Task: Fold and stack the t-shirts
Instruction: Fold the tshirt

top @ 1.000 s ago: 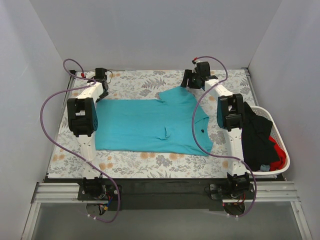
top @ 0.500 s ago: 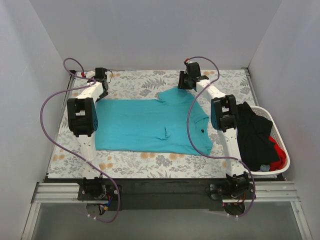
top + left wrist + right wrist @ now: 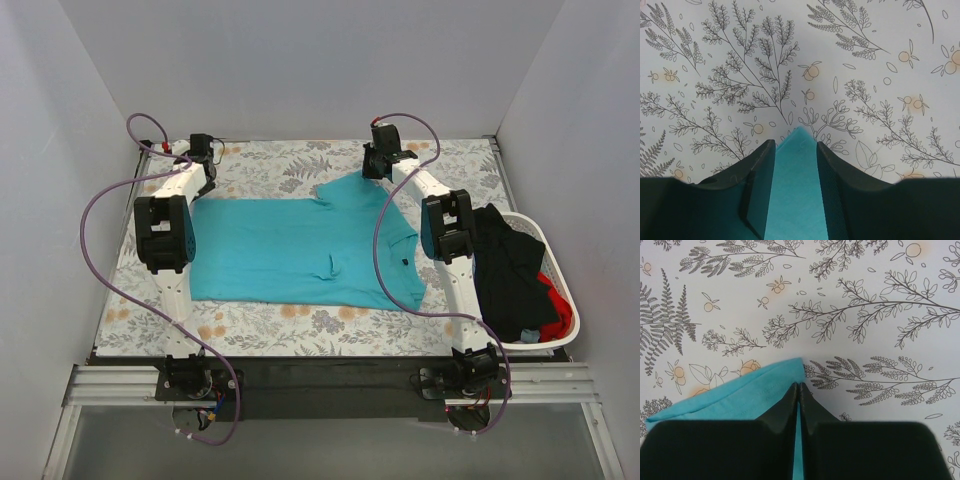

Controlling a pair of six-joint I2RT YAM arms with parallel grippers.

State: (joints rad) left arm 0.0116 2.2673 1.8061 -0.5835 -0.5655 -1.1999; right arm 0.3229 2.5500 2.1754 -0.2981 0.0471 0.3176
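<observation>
Shifting away from the white basket (image 3: 547, 243) within the last second, the right gripper (image 3: 798, 386) had pinched shut on the teal t-shirt (image 3: 290, 250), which lay flat beside that basket, while the left gripper (image 3: 795, 144) straddled the corner farthest from it, fingers open, so the fold probably awaited that second grasp.

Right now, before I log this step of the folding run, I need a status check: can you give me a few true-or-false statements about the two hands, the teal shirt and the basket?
1. The right hand is shut on an edge of the teal t-shirt. True.
2. The left hand is clamped shut. False: it is open, with a corner of the shirt between its two sides.
3. The teal t-shirt lies folded in the white basket. False: it is spread out on the floral cloth.
4. A black shirt and a red shirt are in the basket. True.
</observation>
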